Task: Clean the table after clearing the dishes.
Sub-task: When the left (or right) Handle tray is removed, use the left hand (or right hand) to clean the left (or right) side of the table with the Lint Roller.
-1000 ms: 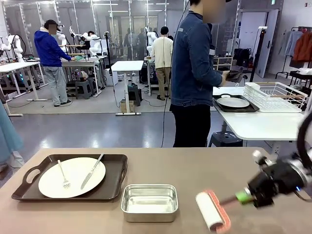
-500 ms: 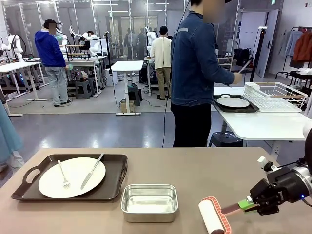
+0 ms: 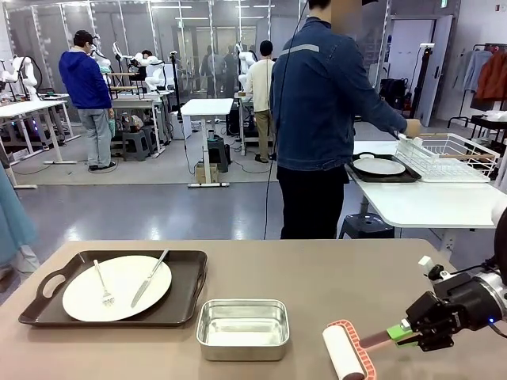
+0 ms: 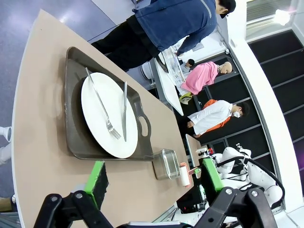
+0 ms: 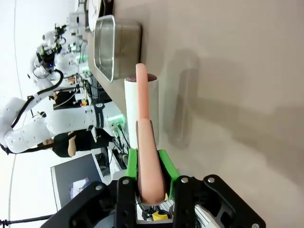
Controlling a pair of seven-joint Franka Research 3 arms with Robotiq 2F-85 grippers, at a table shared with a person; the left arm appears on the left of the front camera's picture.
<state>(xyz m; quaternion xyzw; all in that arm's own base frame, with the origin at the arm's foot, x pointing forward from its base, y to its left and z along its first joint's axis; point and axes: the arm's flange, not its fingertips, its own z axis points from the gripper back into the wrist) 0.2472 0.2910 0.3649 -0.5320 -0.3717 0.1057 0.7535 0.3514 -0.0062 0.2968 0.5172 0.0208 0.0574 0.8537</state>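
Text: none can be read | Labels and brands: none can be read | Numbers and signs: none can be read, in the front view or in either wrist view

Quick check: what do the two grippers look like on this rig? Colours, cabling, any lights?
Right gripper: black body, black linkage fingers, bright green pads, a small blue light and a thin black cable at the wrist. Left gripper: same black linkage fingers with green pads.
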